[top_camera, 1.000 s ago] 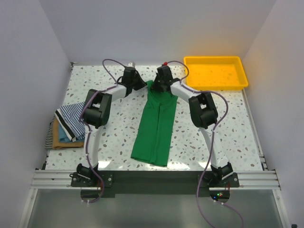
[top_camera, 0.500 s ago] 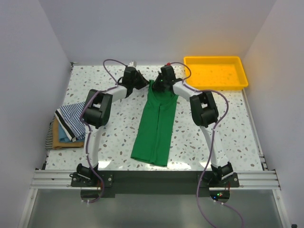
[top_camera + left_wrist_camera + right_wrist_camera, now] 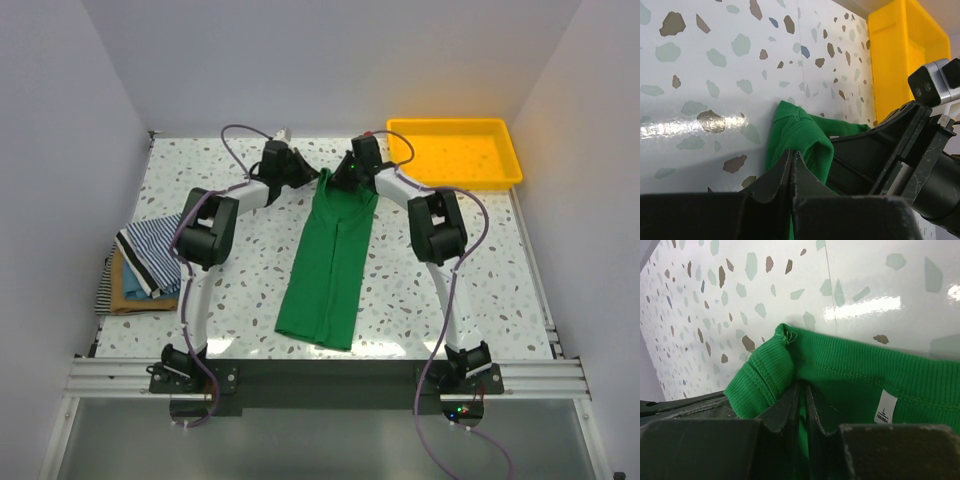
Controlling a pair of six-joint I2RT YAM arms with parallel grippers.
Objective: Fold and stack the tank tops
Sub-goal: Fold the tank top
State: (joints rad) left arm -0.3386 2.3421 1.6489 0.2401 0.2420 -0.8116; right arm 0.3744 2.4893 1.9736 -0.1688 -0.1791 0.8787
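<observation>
A plain green tank top point(image 3: 325, 265) lies lengthwise down the middle of the table, its strap end at the far side. My left gripper point(image 3: 311, 179) is shut on the left strap, and the left wrist view shows green cloth point(image 3: 800, 132) bunched at the pinched jaws point(image 3: 791, 159). My right gripper point(image 3: 348, 179) is at the cloth just beside the left strap: its jaws point(image 3: 803, 390) stand a thin slit apart with green ribbed cloth point(image 3: 855, 370) between them. At the left edge sits a pile of tank tops with a bold black-white striped one point(image 3: 150, 255) on a tan one point(image 3: 140, 296).
A yellow plastic tray point(image 3: 455, 150) stands at the far right corner, also showing in the left wrist view point(image 3: 895, 60). White walls close in the speckled table point(image 3: 480, 270) on three sides. A white size label point(image 3: 886, 407) is sewn inside the green top's neckline.
My right gripper has moved right with its cloth, spreading the green top's strap end wider, and its jaws have eased apart a little. The left gripper barely shifted.
</observation>
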